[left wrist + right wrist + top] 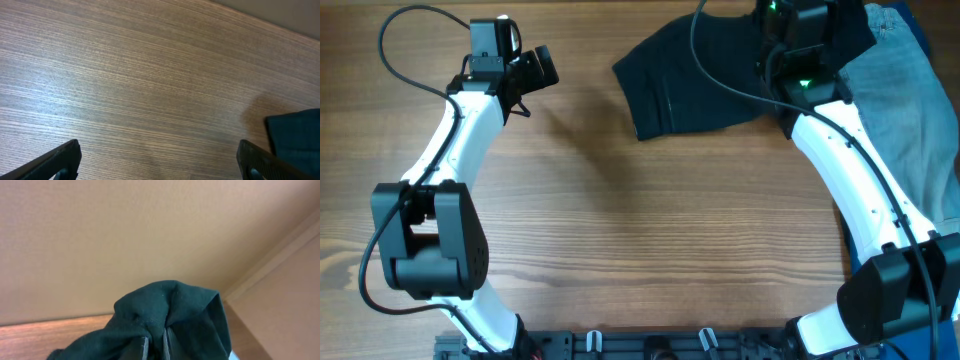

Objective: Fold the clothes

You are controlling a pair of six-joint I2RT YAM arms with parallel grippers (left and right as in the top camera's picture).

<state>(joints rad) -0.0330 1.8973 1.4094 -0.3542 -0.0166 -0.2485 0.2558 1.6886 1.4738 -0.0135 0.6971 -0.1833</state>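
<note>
Pinched shut on a thin bunch of the black garment (690, 85) at the far right of the table (620, 230), the right gripper (155, 349) may lose it when pulling, while the left gripper (159, 162) gapes empty.

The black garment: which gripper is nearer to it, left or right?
Right. The right gripper is shut on a bunched part of the black garment. The left gripper hangs open over the table, apart from the garment's edge.

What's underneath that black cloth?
The black cloth lies with its left part on the wooden table. Rightward the right claw, pinching it, and its arm hide whether it overlaps the light blue jeans.
</note>
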